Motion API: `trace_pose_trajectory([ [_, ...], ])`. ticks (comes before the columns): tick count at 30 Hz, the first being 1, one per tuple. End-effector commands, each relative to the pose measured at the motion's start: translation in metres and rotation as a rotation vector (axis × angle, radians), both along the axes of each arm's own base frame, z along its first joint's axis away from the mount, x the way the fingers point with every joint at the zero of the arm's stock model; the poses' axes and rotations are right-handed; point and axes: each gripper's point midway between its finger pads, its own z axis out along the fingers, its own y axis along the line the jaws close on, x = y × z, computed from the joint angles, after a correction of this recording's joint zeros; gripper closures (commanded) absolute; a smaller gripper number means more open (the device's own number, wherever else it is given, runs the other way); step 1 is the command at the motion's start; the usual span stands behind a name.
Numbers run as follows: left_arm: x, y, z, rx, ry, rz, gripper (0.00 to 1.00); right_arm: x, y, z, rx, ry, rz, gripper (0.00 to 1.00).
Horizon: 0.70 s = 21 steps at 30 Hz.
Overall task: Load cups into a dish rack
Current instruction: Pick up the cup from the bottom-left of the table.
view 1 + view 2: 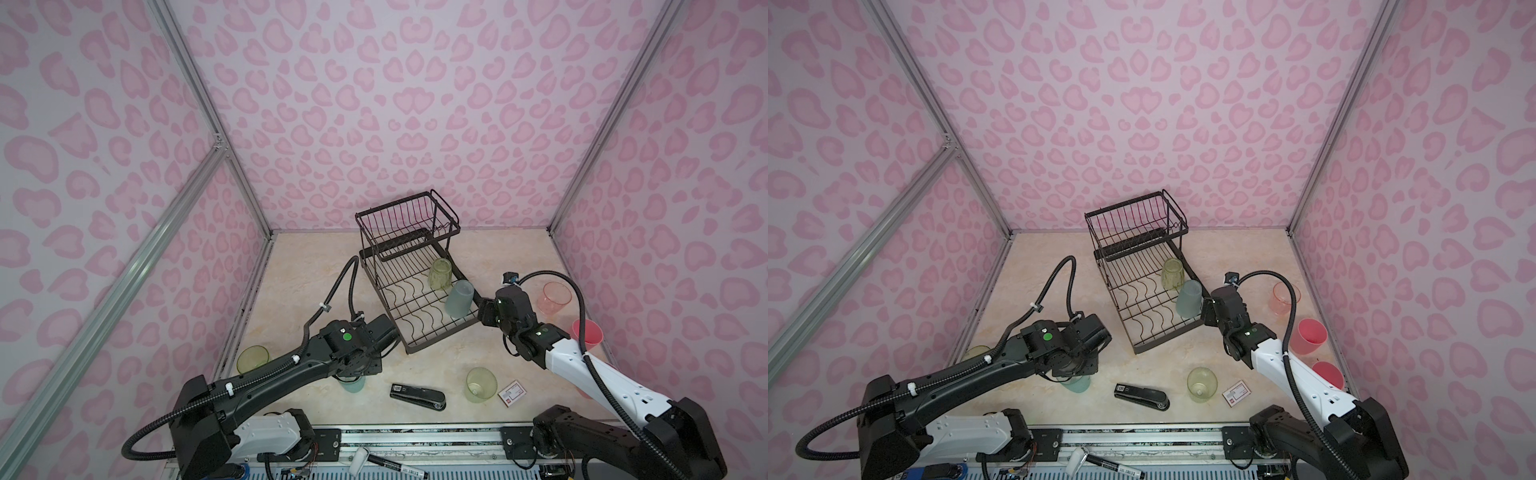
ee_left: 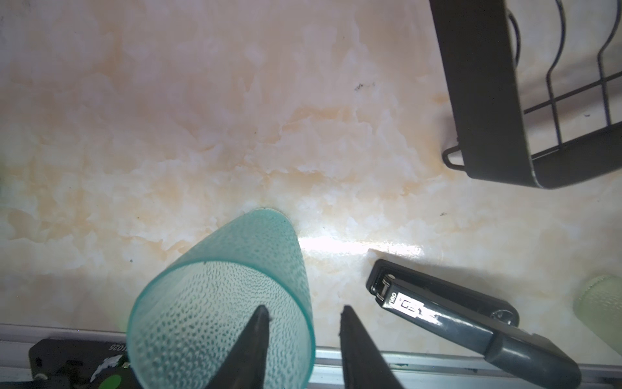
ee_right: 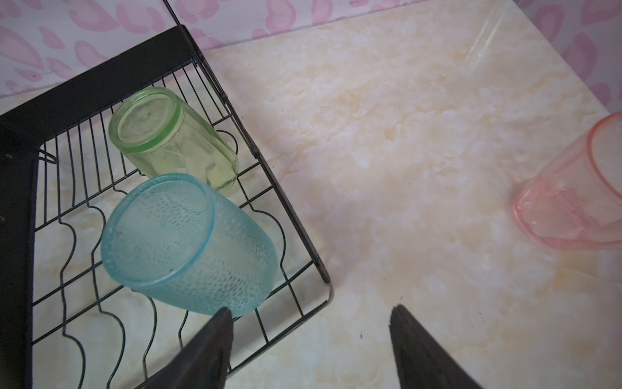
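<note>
The black wire dish rack (image 1: 444, 335) stands mid-table. On its lower tray a yellow-green cup (image 3: 171, 138) and a frosted teal cup (image 3: 188, 242) rest mouth down. My right gripper (image 3: 312, 310) is open beside the tray's right corner and holds nothing. My left gripper (image 2: 304, 308) straddles the rim of another teal cup (image 2: 222, 303) upright near the front edge. One finger is inside it, the other outside with a gap still showing. Loose cups in a top view: yellow-green (image 1: 252, 359) at left, yellow-green (image 1: 481, 384) upright near the front, clear pink (image 1: 555, 297), opaque pink (image 1: 588, 332).
A black stapler (image 1: 417, 397) lies near the front edge, close to the left gripper's cup. A small red-and-white card (image 1: 512, 394) lies right of the upright yellow-green cup. A second opaque pink cup (image 1: 1327, 374) sits behind the right arm. Pink patterned walls enclose the table.
</note>
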Motion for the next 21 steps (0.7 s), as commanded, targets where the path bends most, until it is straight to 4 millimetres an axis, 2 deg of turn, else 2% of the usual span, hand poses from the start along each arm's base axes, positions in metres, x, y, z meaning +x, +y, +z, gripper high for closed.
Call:
trace_pose_trajectory([
  [1, 0.003, 0.005, -0.003, 0.045, -0.015, 0.006, 0.63, 0.001, 0.003, 0.002, 0.024, -0.014, 0.009, 0.26],
  [2, 0.004, 0.004, -0.004, 0.049, -0.017, 0.005, 0.63, 0.001, 0.003, 0.001, 0.023, -0.012, 0.007, 0.26],
  [3, 0.004, 0.004, -0.006, 0.054, -0.016, 0.003, 0.68, 0.0, 0.003, 0.001, 0.024, -0.011, 0.01, 0.26],
  [13, 0.001, 0.004, -0.018, 0.087, -0.002, -0.011, 0.76, 0.0, 0.003, 0.0, 0.024, -0.01, 0.01, 0.26],
  [21, 0.0, 0.007, -0.018, 0.092, -0.009, -0.018, 0.88, 0.0, 0.003, -0.002, 0.022, -0.007, 0.006, 0.26],
])
